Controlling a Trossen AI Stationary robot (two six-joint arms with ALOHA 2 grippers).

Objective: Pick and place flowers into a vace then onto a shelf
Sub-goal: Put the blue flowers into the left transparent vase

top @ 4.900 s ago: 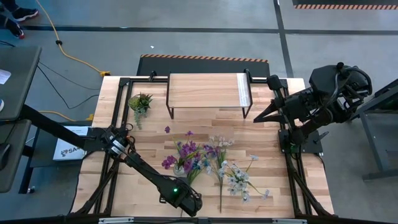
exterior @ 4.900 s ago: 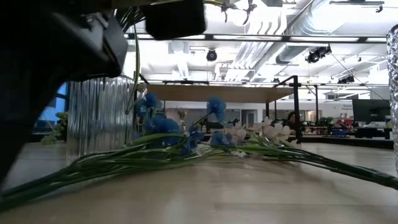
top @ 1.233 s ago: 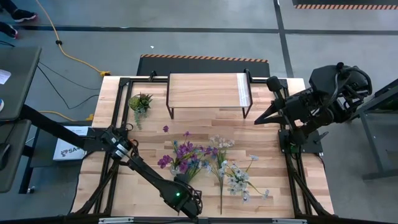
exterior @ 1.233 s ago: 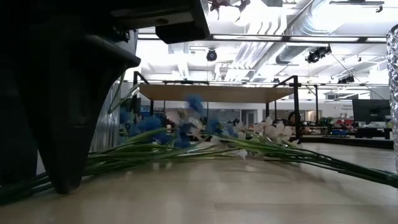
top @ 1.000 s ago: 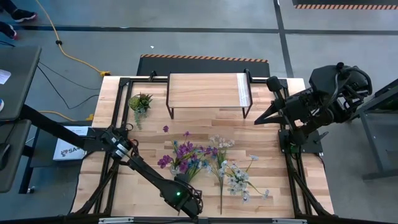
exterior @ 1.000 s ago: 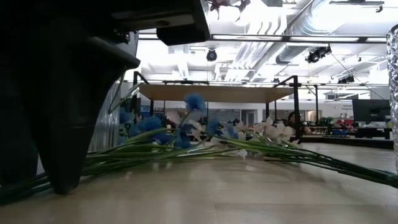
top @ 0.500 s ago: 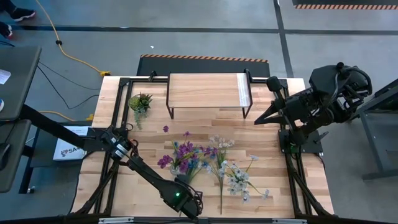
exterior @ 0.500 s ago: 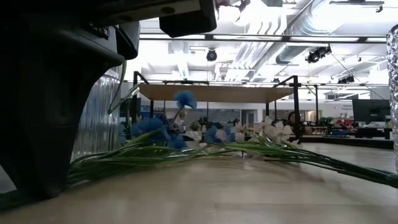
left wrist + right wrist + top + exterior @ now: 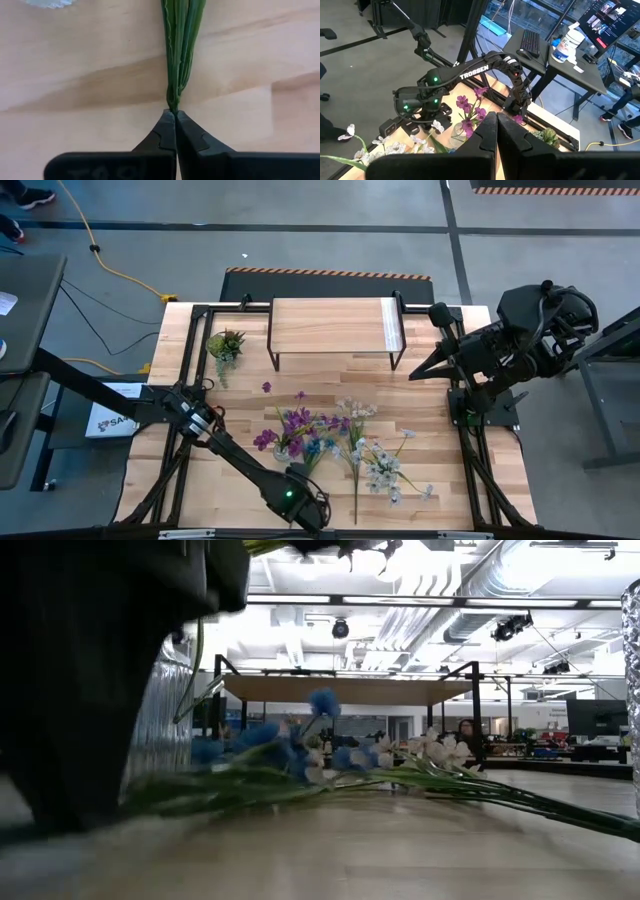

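one potted plant point(image 9: 225, 343) stands beside the shelf point(image 9: 335, 326), behind the flowers point(image 9: 330, 440).

flowers point(image 9: 330, 442): artificial sprays on thin green stems, purple and bright blue blossoms toward the left, white and pale pink toward the right, the purple ones upright in a clear glass vase, the others lying flat across the tabletop's middle; one bundle of green stem ends point(image 9: 179, 50) pinched at its tip. shelf point(image 9: 334, 326): low riser, light wood top, thin black legs, standing upright at the table's far edge, well apart from the flowers.
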